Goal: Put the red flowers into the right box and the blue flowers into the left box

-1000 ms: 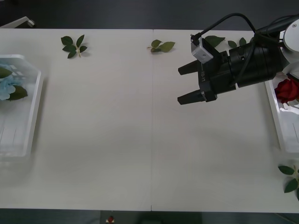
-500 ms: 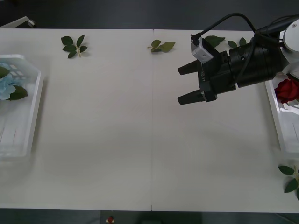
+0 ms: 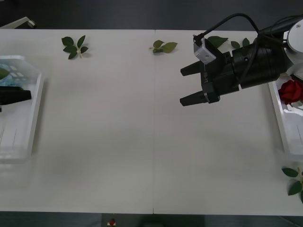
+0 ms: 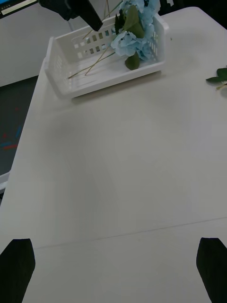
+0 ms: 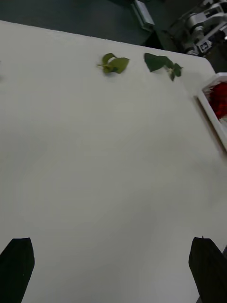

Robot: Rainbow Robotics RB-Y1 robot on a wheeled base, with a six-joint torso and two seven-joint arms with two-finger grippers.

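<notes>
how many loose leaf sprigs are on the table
4 in the front view: one far left, one far centre, one far right by the right gripper's arm, one near right corner. The arm may hide more.

Loose leaf sprigs [image 3: 74, 47] lie on the white table [image 3: 142, 151].

Pale blue flowers [image 4: 135, 35] with green leaves are seen in the white slotted left box [image 4: 71, 75]; red flowers [image 3: 289, 91] in the white right box [image 3: 279, 120]; white worktop [image 3: 142, 142].
</notes>
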